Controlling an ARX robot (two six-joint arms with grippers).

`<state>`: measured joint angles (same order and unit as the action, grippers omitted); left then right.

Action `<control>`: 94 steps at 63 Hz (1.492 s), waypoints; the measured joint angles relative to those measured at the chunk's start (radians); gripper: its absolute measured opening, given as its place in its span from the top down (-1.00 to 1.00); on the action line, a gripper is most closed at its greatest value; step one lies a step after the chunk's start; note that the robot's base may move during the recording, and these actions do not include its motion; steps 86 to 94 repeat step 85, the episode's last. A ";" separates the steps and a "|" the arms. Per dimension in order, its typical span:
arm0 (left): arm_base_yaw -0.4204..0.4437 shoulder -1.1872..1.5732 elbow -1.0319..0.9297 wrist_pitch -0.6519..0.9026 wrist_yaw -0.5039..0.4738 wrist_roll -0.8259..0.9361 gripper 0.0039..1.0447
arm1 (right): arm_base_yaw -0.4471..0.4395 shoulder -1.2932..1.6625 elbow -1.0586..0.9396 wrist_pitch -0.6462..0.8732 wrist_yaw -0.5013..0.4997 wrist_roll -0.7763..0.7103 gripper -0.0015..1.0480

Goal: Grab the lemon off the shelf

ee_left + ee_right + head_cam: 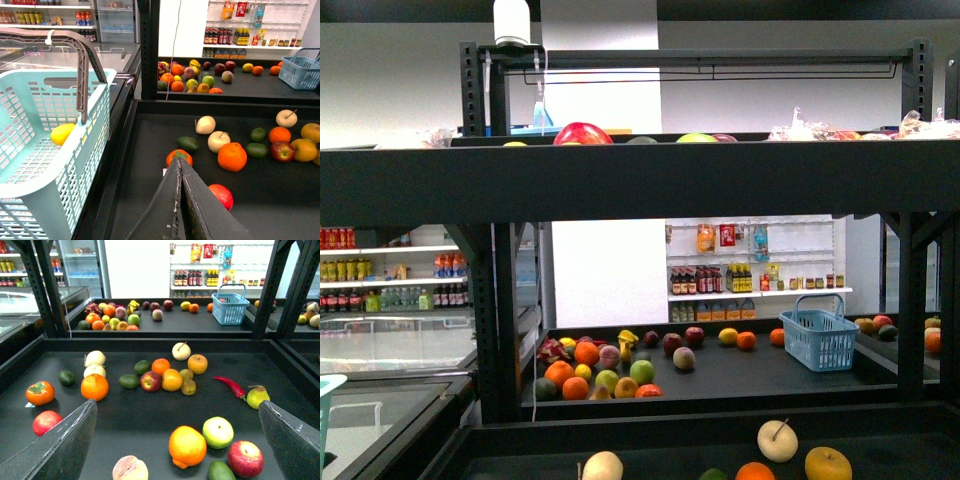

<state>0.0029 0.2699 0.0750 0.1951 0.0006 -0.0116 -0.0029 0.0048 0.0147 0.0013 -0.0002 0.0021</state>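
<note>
The lemon (62, 134), bright yellow and oval, lies inside a pale turquoise basket (35, 172) that stands beside the shelf's tray (150, 150). My left gripper (180, 164) is shut with nothing in it, its tip over the tray near a persimmon (179, 156) and a red apple (222, 195). My right gripper (177, 407) is open wide above the same tray (145, 415), with an orange (187, 445) and a green apple (218, 432) lying below the gap. The black shelf (720, 185) fills the front view, where neither gripper shows.
Loose fruit is scattered on the tray: a peach (130, 470), a red apple (245, 458), a chilli (230, 386), a pear (257, 396), and an orange (232, 156). A blue basket (230, 307) and more fruit sit on a farther rack. Black uprights (265, 295) flank the tray.
</note>
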 joint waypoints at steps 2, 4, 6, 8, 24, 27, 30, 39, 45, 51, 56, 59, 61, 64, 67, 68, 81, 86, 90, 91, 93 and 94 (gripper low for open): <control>0.000 -0.010 -0.005 -0.003 0.000 0.000 0.96 | 0.000 0.000 0.000 0.000 0.000 0.000 -0.86; 0.000 -0.021 -0.010 -0.010 0.000 0.000 0.96 | 0.000 0.000 0.000 0.000 0.000 0.000 -0.86; 0.000 -0.028 -0.013 -0.014 0.000 0.000 0.96 | 0.000 0.000 0.000 0.000 0.000 0.000 -0.86; 0.000 -0.037 -0.016 -0.019 0.000 0.000 0.96 | 0.000 0.000 0.000 0.000 0.000 0.000 -0.86; 0.000 -0.211 -0.061 -0.173 0.000 0.001 0.96 | 0.000 0.000 0.000 0.000 0.000 0.000 -0.86; -0.002 -0.253 -0.061 -0.191 0.001 0.002 0.96 | 0.000 0.000 0.000 0.000 0.000 0.000 -0.86; -0.002 -0.262 -0.061 -0.194 -0.001 0.001 0.96 | 0.000 -0.001 0.000 0.000 -0.001 0.000 -0.86; -0.002 -0.264 -0.061 -0.194 -0.001 0.000 0.93 | 0.000 0.000 0.000 0.000 0.000 0.000 -0.86; -0.002 -0.264 -0.061 -0.194 -0.001 0.001 0.55 | 0.000 0.000 0.000 0.000 0.000 0.000 -0.86; -0.002 -0.264 -0.061 -0.194 -0.001 0.001 0.14 | 0.000 0.000 0.000 0.000 0.000 0.000 -0.86; -0.002 -0.264 -0.061 -0.194 -0.001 0.001 -0.17 | 0.000 0.000 0.000 0.000 0.000 0.000 -0.86; -0.002 -0.264 -0.061 -0.194 -0.001 0.001 -0.37 | 0.000 0.000 0.000 0.000 0.000 0.000 -0.86; -0.002 -0.264 -0.061 -0.194 -0.001 0.001 -0.47 | 0.000 0.000 0.000 0.000 0.000 0.000 -0.86; -0.002 -0.264 -0.061 -0.194 -0.001 0.001 -0.68 | 0.000 0.000 0.000 0.000 0.000 0.000 -0.86; -0.002 -0.264 -0.061 -0.194 -0.001 0.003 -0.88 | 0.000 0.000 0.000 0.000 0.000 0.000 -0.86; -0.002 -0.264 -0.061 -0.194 -0.001 0.003 -0.88 | 0.000 0.000 0.000 0.000 0.000 0.000 -0.86; -0.002 -0.264 -0.061 -0.194 -0.001 0.003 -0.85 | 0.000 0.000 0.000 0.000 0.000 0.000 -0.86; -0.002 -0.264 -0.061 -0.194 -0.001 0.003 -0.85 | 0.000 0.000 0.000 0.000 0.000 0.000 -0.86; -0.002 -0.264 -0.061 -0.194 -0.001 0.003 -0.85 | 0.000 0.000 0.000 0.000 0.000 0.000 -0.86; -0.002 -0.264 -0.061 -0.194 -0.001 0.003 -0.85 | 0.000 0.000 0.000 0.000 0.000 0.000 -0.86; -0.002 -0.264 -0.061 -0.194 -0.001 0.003 -0.85 | 0.000 0.000 0.000 0.000 0.000 0.000 -0.86; -0.002 -0.264 -0.061 -0.194 -0.001 0.003 -0.85 | 0.000 0.000 0.000 0.000 0.000 0.000 -0.86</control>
